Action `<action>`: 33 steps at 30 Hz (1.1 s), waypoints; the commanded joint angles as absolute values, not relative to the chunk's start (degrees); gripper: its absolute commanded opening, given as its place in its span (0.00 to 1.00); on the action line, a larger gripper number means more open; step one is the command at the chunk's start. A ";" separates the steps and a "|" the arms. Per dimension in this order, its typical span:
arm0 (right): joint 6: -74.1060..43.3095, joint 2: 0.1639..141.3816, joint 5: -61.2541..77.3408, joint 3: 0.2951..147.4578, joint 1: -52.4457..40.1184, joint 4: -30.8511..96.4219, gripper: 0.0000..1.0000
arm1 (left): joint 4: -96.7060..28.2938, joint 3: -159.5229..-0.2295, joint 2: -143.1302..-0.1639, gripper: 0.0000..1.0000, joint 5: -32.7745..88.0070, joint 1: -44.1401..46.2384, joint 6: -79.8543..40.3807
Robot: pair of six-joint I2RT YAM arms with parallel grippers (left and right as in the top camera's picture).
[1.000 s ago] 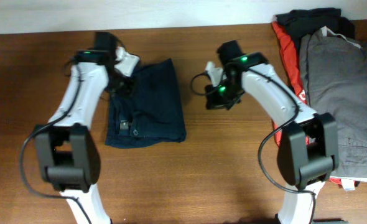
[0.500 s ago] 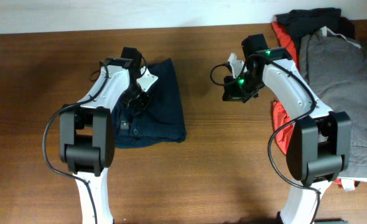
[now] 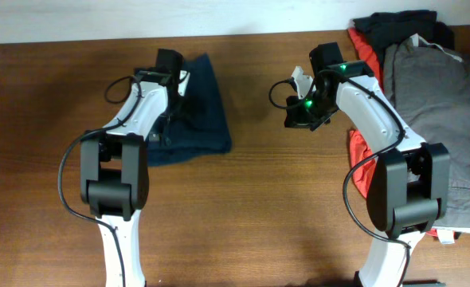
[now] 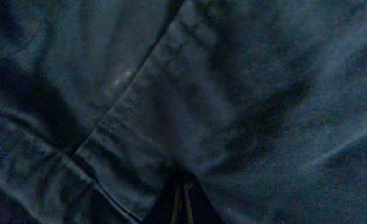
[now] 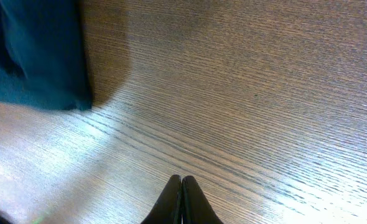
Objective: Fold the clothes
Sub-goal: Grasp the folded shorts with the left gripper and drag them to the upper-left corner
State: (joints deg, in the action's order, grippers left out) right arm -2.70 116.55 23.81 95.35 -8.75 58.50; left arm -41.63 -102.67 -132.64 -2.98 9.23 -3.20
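A brown wood-grain desk point(image 3: 283, 199) fills the overhead view, with a pale strip point(image 3: 219, 16) along its 12 o'clock edge. The shorts point(image 3: 199, 119) lie folded at 10 o'clock, near that edge. The left gripper point(image 4: 182, 204) pinches their cloth, its fingertips pressed together in a fold. The right gripper point(image 5: 181, 198), pressed together and empty, hangs over bare wood toward 1 o'clock. Grey trousers point(image 3: 434, 104) on a red garment point(image 3: 368, 56) crowd the 3 o'clock edge. Open wood shows between the two arms, from centre to 6 o'clock.
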 commanded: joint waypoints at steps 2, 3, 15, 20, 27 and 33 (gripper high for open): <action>-2.13 117.38 23.27 95.07 -8.56 58.50 0.05 | -39.59 -100.18 -139.35 0.06 -10.96 2.63 -18.11; -2.13 117.38 23.29 95.07 -8.56 58.50 0.05 | -39.13 -100.18 -139.35 0.06 -10.98 1.56 -20.47; -2.13 117.40 23.27 95.04 -8.56 58.52 0.06 | -32.67 -100.18 -139.35 0.13 -10.74 -11.35 -46.52; -2.13 117.40 23.29 95.04 -8.60 58.54 0.06 | -27.59 -100.18 -139.35 0.18 -10.74 -14.46 -57.34; -2.13 117.40 23.29 95.04 -8.60 58.76 0.06 | -14.20 -100.18 -139.41 0.23 -11.51 -15.53 -60.86; -2.13 117.40 23.27 95.04 -8.60 58.72 0.06 | -4.34 -100.18 -139.52 0.23 -14.46 -15.55 -60.82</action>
State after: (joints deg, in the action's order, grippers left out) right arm -2.76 116.55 23.81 95.35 -8.75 58.59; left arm -5.96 -100.99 -138.23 -11.75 -15.20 -59.51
